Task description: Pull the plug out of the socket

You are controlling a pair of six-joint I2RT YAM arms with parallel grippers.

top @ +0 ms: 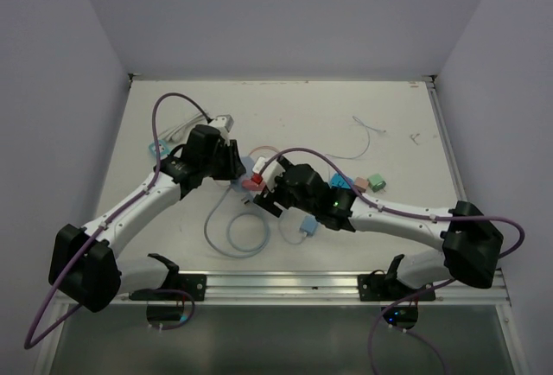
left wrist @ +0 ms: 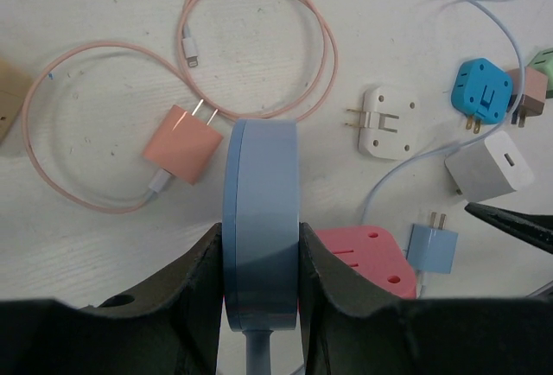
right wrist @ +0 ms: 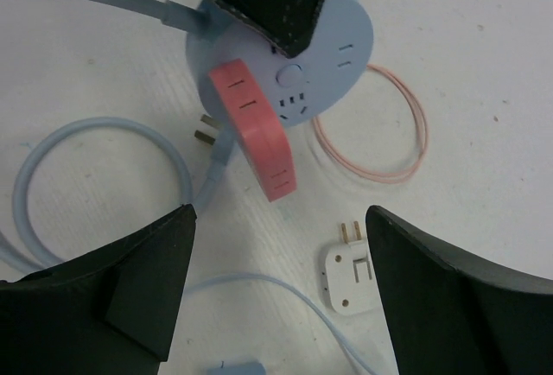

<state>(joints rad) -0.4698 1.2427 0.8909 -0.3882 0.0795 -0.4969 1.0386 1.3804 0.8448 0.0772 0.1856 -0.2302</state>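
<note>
Plug [right wrist: 251,129] seated in socket [right wrist: 333,47], socket clenched edgewise in left gripper [left wrist: 259,241] as brace against pull; right gripper [right wrist: 278,215] spread wide, framing plug, nothing grasped.

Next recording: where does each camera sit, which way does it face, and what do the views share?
Top external: fixed above and behind the bases, facing down on the white table; left arm and right arm show.
Left wrist: on the left arm, facing down along the left gripper, shut on the round blue socket; its black fingers show.
Right wrist: on the right arm, facing down past the open right gripper at the red plug on that socket; its fingers show.
Shared: both wrist views show socket and plug.
</note>
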